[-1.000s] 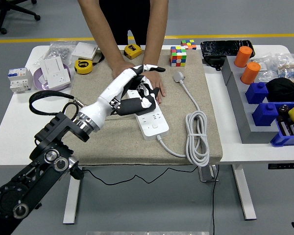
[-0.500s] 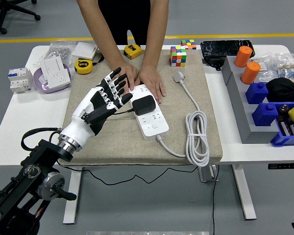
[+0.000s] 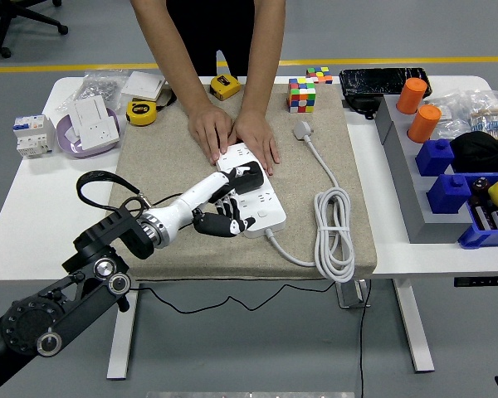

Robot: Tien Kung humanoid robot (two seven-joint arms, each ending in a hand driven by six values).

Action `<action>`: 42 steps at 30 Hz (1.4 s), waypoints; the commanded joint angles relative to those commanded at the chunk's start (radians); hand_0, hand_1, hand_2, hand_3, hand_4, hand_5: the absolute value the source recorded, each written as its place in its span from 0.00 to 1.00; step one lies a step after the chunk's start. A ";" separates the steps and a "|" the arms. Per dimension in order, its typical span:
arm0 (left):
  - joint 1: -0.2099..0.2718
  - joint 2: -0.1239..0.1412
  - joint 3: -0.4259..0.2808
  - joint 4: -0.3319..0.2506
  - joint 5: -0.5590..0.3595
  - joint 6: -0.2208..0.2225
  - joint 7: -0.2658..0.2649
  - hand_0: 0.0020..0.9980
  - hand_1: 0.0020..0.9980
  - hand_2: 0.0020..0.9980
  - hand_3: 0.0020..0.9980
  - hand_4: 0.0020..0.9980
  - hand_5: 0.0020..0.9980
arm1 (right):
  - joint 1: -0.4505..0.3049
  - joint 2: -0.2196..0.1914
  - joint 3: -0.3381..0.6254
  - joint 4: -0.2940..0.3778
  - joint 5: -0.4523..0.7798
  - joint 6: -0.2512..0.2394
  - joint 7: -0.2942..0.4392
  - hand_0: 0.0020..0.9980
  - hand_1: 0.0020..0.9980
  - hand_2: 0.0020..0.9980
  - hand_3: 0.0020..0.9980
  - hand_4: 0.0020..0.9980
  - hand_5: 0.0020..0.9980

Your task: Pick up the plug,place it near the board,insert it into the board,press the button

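We see the left hand (image 3: 226,207) has dropped low since half a second ago: then its fingers were spread above the strip (image 3: 253,197), now they curl loosely at the strip's near-left side, holding nothing. The plug (image 3: 247,177) sits in the strip mid-mat (image 3: 166,240), unchanged. The person's hands (image 3: 232,137) stay flat on the strip's far end.

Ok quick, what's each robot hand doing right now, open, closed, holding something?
Left hand: over the white power strip by the black plug; its fingers are loosely curled, holding nothing.
Right hand: not in view.
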 joint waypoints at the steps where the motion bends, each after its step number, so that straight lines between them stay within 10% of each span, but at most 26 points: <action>1: -0.011 -0.006 0.011 0.014 0.032 -0.001 0.004 0.10 0.04 0.15 0.90 0.55 0.00 | 0.000 0.000 -0.001 0.000 0.001 0.000 0.000 0.76 0.74 0.72 0.78 1.00 0.97; 10: -0.047 -0.034 0.065 0.079 0.371 -0.029 0.036 0.10 0.04 0.15 0.89 0.54 0.00 | 0.005 0.000 -0.003 0.000 0.004 0.000 0.001 0.75 0.74 0.72 0.78 1.00 0.97; 42: -0.055 -0.054 0.118 0.122 0.349 -0.058 0.048 0.10 0.04 0.16 0.89 0.54 0.00 | 0.010 0.001 0.001 0.000 0.003 -0.001 0.001 0.76 0.74 0.72 0.78 1.00 0.97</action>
